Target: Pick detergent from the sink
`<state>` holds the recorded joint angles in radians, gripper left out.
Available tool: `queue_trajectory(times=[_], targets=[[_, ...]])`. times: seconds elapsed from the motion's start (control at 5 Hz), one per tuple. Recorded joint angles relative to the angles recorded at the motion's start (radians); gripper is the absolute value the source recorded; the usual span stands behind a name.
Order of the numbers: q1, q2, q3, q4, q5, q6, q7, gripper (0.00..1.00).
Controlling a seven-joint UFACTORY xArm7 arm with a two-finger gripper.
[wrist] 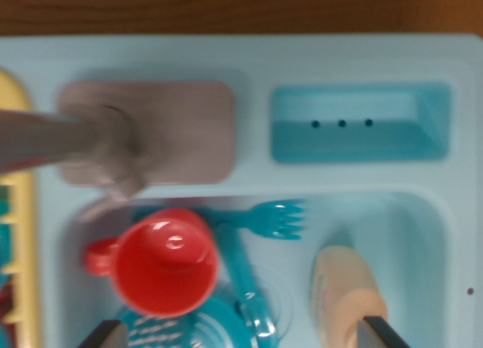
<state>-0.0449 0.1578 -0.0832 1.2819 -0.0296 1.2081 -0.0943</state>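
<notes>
In the sink [423, 235], a detergent bottle [343, 295] is seen lying flat.
Its long axis runs up-down in the wrist view, beside a red cup [162, 261]; the jaws are held open.

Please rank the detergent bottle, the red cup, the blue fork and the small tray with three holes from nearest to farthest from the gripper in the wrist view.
Measured from the gripper at the bottom edge:
1. Red cup, the wrist view's left, and detergent bottle, the wrist view's right: too close to call.
2. Blue fork, just below centre.
3. Small tray, upper right.
</notes>
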Motion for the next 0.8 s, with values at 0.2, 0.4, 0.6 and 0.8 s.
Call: queue_trajectory(times=[0.2, 0.4, 0.6, 0.8], targets=[[-0.0117, 0.017, -0.01, -0.038, -0.0009, -0.047, -0.008, 0.0], [-0.0117, 0.017, -0.01, -0.038, -0.0009, -0.047, -0.008, 0.0], [-0.0229, 0.032, -0.019, -0.074, -0.0018, -0.092, -0.016, 0.0], [-0.0229, 0.032, -0.019, -0.074, -0.0018, -0.092, -0.016, 0.0]])
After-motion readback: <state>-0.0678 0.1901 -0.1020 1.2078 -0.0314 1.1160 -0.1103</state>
